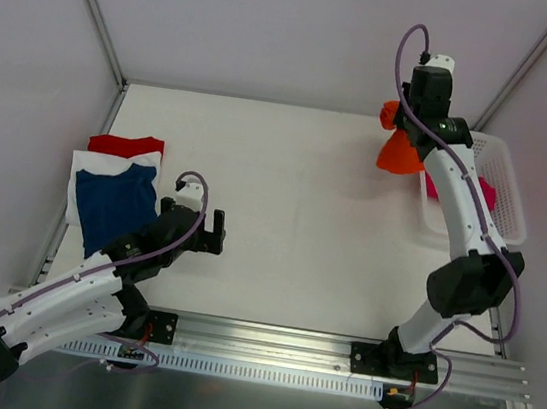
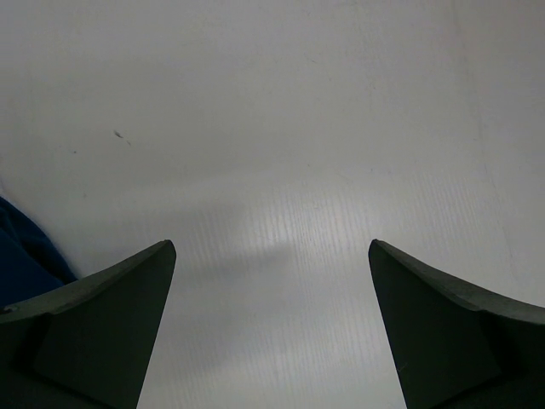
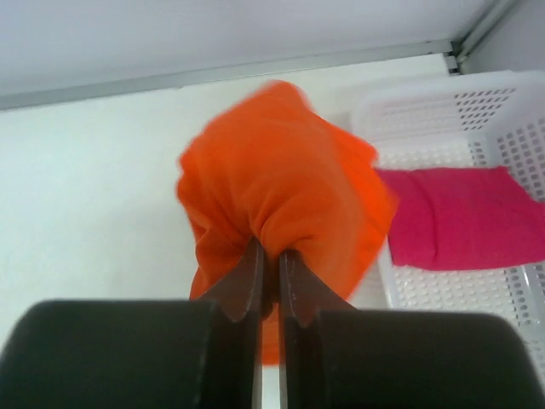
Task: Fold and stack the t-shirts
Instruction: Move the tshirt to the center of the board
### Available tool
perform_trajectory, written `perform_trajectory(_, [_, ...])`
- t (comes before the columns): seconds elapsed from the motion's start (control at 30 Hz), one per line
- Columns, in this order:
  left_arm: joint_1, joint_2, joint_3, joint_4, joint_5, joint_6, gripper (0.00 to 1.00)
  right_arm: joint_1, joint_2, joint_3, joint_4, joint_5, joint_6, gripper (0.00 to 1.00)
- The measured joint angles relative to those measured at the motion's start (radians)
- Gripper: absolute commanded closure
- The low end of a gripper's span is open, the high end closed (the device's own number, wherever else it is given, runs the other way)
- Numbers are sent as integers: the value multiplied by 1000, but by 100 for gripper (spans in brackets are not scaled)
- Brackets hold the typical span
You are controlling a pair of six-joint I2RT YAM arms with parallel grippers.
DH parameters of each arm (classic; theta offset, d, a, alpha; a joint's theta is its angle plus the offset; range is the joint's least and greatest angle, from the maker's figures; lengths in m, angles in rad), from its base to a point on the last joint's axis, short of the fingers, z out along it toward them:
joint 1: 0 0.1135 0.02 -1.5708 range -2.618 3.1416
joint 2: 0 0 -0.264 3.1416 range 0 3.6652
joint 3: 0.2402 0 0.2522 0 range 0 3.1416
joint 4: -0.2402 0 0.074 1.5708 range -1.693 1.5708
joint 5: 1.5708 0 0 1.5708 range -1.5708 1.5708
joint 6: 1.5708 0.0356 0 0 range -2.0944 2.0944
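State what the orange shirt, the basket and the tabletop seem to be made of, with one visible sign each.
Orange shirt: soft matte cloth; it bunches into folds where the right gripper pinches it.
Basket: probably white plastic, slightly glossy; stiff walls with regular rows of holes.
Tabletop: white, matte, finely ribbed; perhaps corrugated plastic board.

Soft, even light fills the overhead view: the white worktop (image 1: 292, 217) is bright without glare, and the shadows on it are faint. In the left wrist view the left gripper (image 2: 271, 256) shows as dark, blurred wedges with a pale grey shadow between. In the right wrist view the orange t-shirt (image 3: 281, 170) is saturated and soft-edged, the right gripper (image 3: 271, 268) black and unfocused, the basket (image 3: 477, 111) washed out.
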Motion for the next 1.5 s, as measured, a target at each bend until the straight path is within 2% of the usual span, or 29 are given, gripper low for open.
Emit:
perform_trajectory(0.2, [19, 87, 39, 56, 11, -2, 1, 164, -318, -293, -13, 3, 34, 100])
perform_trajectory(0.43, [26, 116, 42, 113, 63, -3, 1, 361, -511, -502, -112, -34, 78, 100])
perform_trajectory(0.7, [26, 116, 42, 131, 84, -4, 1, 586, -682, -486, -176, -122, 121, 99])
perform_trajectory(1.0, [26, 114, 42, 132, 101, -7, 1, 748, -672, -391, -182, -265, 146, 100])
perform_trajectory(1.13, [26, 108, 42, 132, 101, -11, 1, 763, -670, -407, -197, -219, 151, 100])
perform_trajectory(1.23, [26, 104, 42, 132, 101, -19, 1, 763, -669, -482, -199, -106, 154, 99])
perform_trajectory(1.27, [26, 104, 42, 132, 101, -23, 1, 762, -662, -510, -203, -76, 156, 96])
perform_trajectory(1.33, [26, 104, 42, 132, 101, -26, 1, 754, -638, -567, -205, -25, 163, 78])
perform_trajectory(1.4, [26, 104, 42, 132, 102, -29, 1, 732, -596, -618, -193, 4, 180, 34])
perform_trajectory(1.5, [26, 104, 41, 132, 106, -34, 1, 684, -510, -656, -174, 67, 181, 31])
